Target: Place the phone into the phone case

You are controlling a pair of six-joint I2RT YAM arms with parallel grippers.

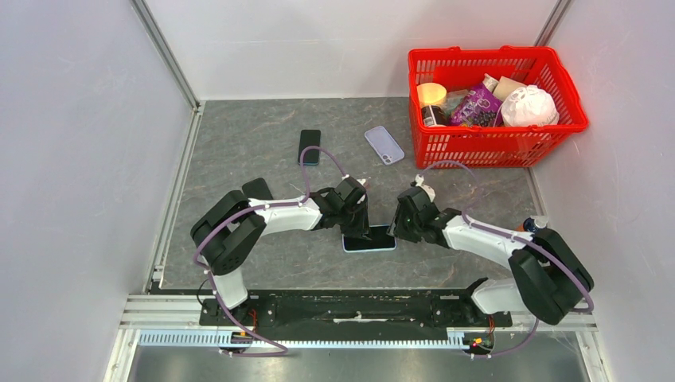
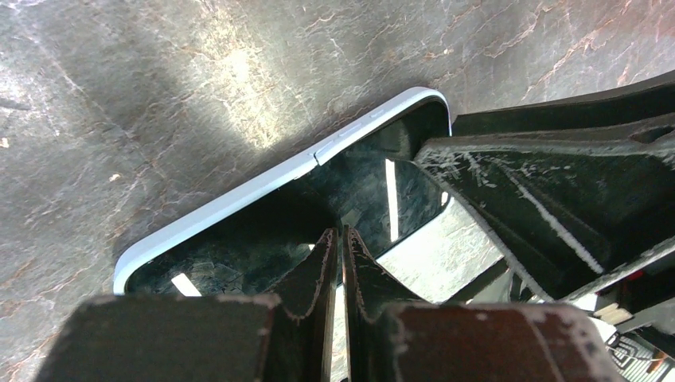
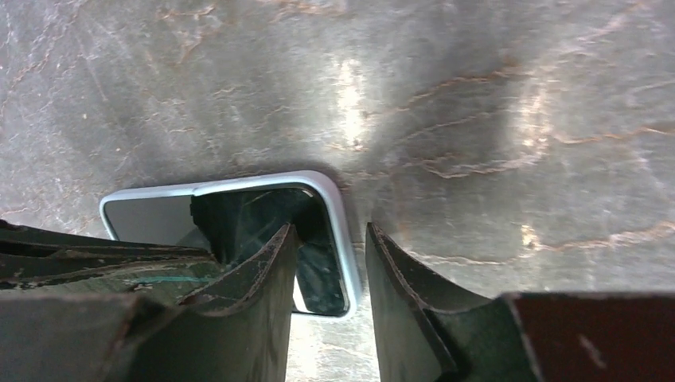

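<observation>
Arms bend inward, wrists pitched down over the phone [image 1: 368, 239] at the table's [image 1: 239, 159] near-centre. Left gripper [image 2: 339, 235] is clenched, tips on the screen [image 2: 374, 183]; right gripper [image 3: 330, 235] is released, straddling the phone's pale-blue rim [image 3: 338, 213].

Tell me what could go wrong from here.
1. The left gripper, shut, rests its tips on the glass of the phone; pressing harder may scratch it or skid it across the table.
2. The right gripper straddles a corner rim of the phone case; closing there could peel it back off.
</observation>
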